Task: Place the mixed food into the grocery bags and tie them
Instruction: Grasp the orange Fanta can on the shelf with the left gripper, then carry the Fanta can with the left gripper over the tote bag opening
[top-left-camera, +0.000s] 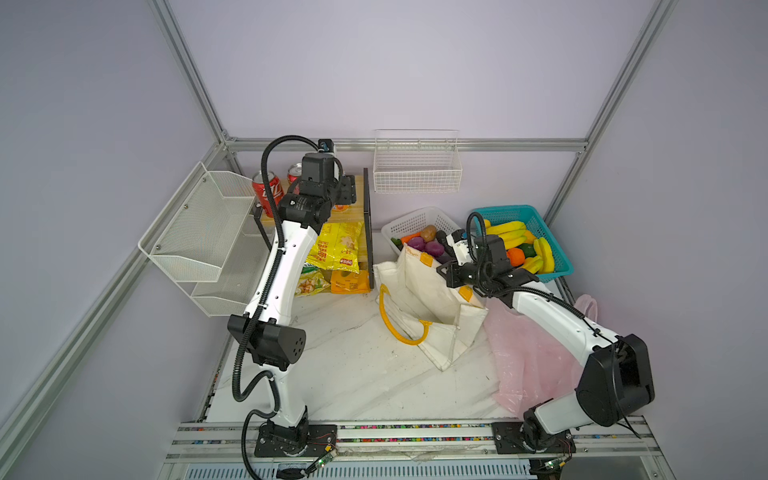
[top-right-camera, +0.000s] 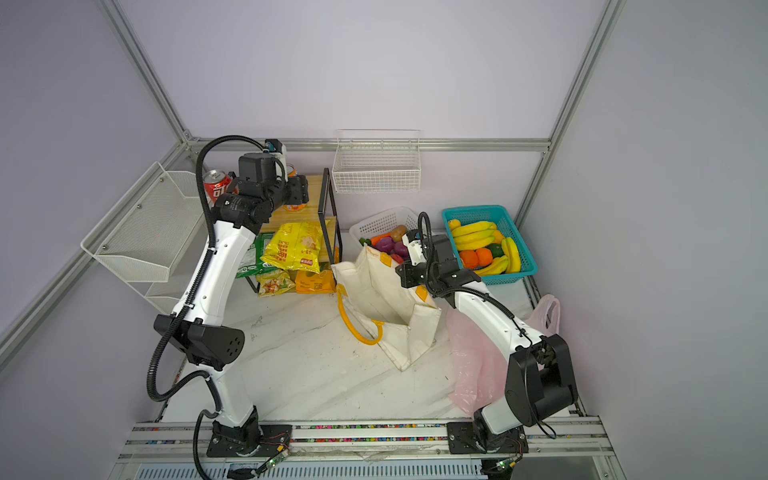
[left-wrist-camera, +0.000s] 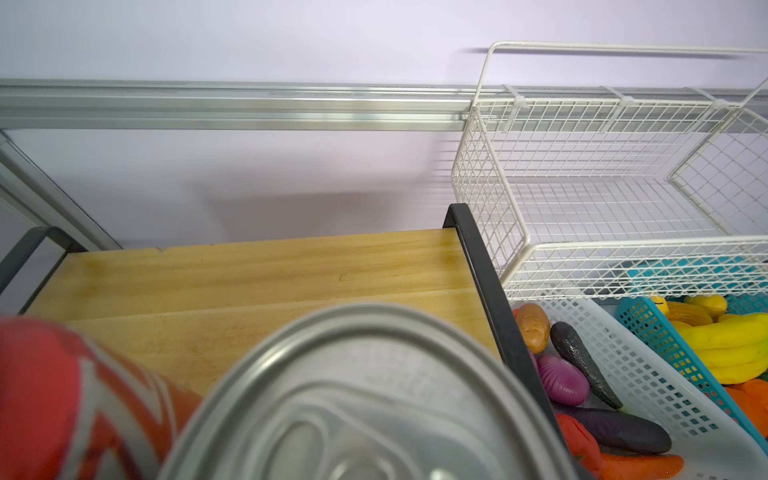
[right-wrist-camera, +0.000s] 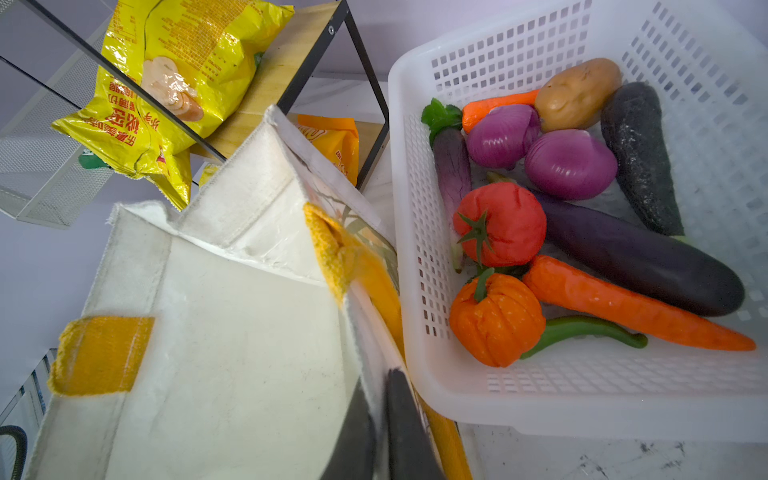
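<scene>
An orange soda can (top-left-camera: 340, 207) stands on the wooden shelf top. My left gripper (top-left-camera: 341, 198) straddles it from the front, and its silver lid (left-wrist-camera: 365, 399) fills the left wrist view, hiding the fingers. The yellow crisp packet (top-left-camera: 338, 245) lies on the shelf below. Small orange fruits (top-left-camera: 516, 257) sit among bananas in the teal basket. The cream tote (top-left-camera: 419, 299) stands open mid-table, and my right gripper (right-wrist-camera: 380, 415) is shut on its rim next to a yellow handle. Under the right arm lies the pink plastic bag (top-left-camera: 528, 353), crumpled on the table.
Two red cola cans (top-left-camera: 268, 193) stand beside the left gripper. A green crisp packet (top-left-camera: 311, 282) lies under the shelf's black frame (top-left-camera: 368, 232). The white basket (right-wrist-camera: 540, 407) of vegetables touches the tote. A wire basket (top-left-camera: 415, 174) hangs on the back wall and a mesh rack (top-left-camera: 199, 232) on the left.
</scene>
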